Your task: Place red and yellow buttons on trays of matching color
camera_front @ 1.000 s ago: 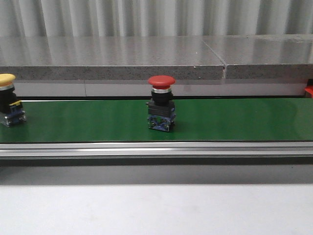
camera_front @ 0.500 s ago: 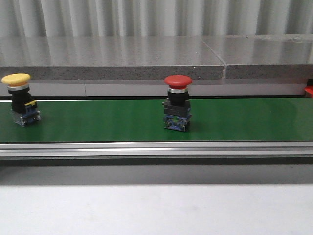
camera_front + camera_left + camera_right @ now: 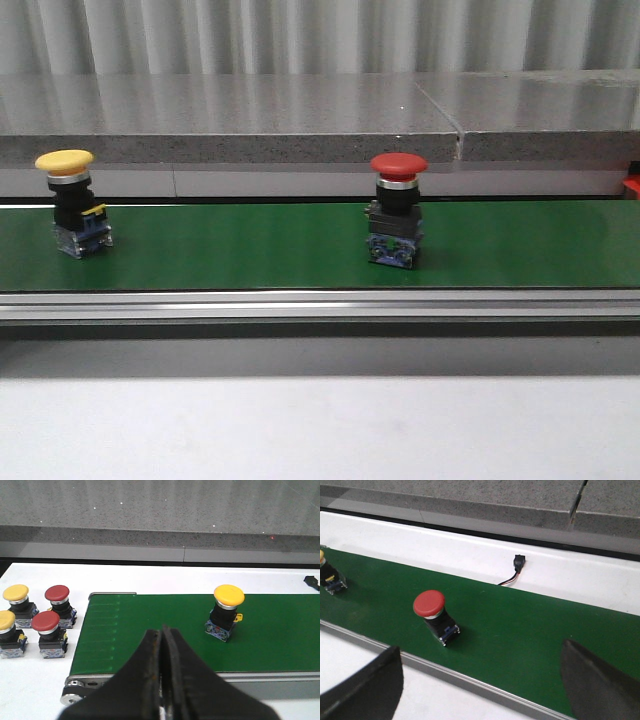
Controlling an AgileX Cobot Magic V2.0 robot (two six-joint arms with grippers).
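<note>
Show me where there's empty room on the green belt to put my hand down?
The green belt is bare between the yellow button and the red button, and again right of the red one. It's crowded off the belt's end, where four spare buttons huddle.

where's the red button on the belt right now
In the front view the red button stands upright on the green belt, a little right of centre, well to the right of the yellow button.
</note>
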